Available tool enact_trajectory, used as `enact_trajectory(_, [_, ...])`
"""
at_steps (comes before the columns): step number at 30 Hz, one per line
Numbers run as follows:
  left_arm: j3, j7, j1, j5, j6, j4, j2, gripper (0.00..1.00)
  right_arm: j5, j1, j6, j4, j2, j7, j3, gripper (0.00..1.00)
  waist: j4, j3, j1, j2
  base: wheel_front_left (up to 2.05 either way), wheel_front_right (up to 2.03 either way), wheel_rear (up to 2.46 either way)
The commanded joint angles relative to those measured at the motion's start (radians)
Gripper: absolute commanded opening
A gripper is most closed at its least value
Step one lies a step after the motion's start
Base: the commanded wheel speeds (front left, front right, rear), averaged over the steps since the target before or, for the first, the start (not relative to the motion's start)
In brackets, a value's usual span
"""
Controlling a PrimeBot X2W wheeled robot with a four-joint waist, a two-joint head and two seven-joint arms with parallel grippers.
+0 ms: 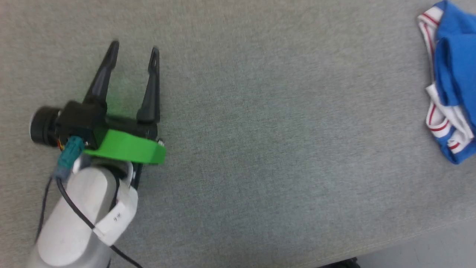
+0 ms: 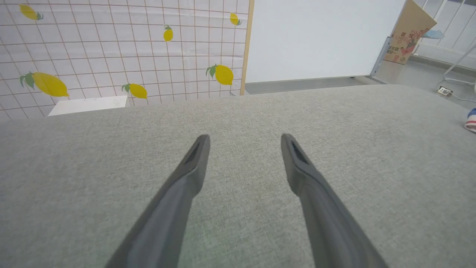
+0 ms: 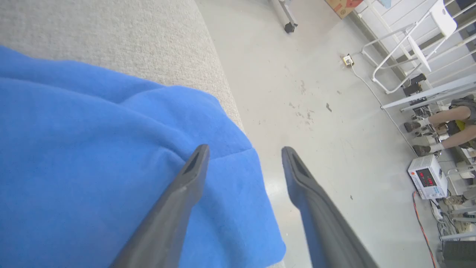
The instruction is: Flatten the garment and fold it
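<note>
My left end effector (image 1: 134, 47) at upper left of head view, fingers spread, empty, over the grey fabric-covered table (image 1: 279, 156). Crumpled royal-blue jersey garment with red-and-white striped trim (image 1: 453, 70) at far right edge. My right end effector (image 3: 244, 149) is above its blue cloth, fingers apart, gripping nothing.

Pale left forearm (image 1: 80, 208) reaching forward, left jaws spread and empty, right jaws also parted
</note>
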Motion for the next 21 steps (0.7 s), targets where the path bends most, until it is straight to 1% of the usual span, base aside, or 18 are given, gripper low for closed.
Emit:
enact_trajectory(1, [0.005, -0.011, 0.031, -0.013, 0.010, 0.012, -0.006, 1.00, -0.027, 0.032, -0.002, -0.001, 0.002, -0.023, -0.006, 1.00, -0.012, -0.107, -0.0002, 0.0120, 0.00, 0.00, 0.00])
enact_trajectory(6, [0.025, -0.033, 0.116, -0.046, 0.035, 0.038, -0.020, 1.00, -0.048, 0.094, -0.002, 0.011, 0.013, -0.086, -0.008, 1.00, -0.012, -0.230, -0.0002, 0.0120, 0.00, 0.00, 0.00])
enact_trajectory(8, [0.034, -0.040, 0.156, -0.060, 0.046, 0.047, -0.026, 1.00, -0.033, 0.130, -0.002, 0.015, 0.022, -0.111, 0.008, 1.00, -0.010, -0.281, -0.0002, 0.0120, 0.00, 0.00, 0.00])
enact_trajectory(11, [0.048, -0.050, 0.221, -0.081, 0.065, 0.058, -0.037, 1.00, 0.004, 0.204, -0.002, -0.011, 0.052, -0.134, 0.035, 1.00, -0.002, -0.353, -0.0002, 0.0120, 0.00, 0.00, 0.00])
enact_trajectory(16, [0.069, -0.061, 0.316, -0.109, 0.089, 0.069, -0.051, 1.00, 0.065, 0.359, -0.002, -0.116, 0.120, -0.144, 0.076, 1.00, 0.018, -0.439, -0.0002, 0.0120, 0.00, 0.00, 0.00])
enact_trajectory(21, [0.077, -0.064, 0.388, -0.128, 0.099, 0.095, -0.054, 1.00, 0.126, 0.512, -0.002, -0.276, 0.204, -0.119, 0.099, 1.00, 0.045, -0.497, -0.0002, 0.0120, 0.00, 0.00, 0.00])
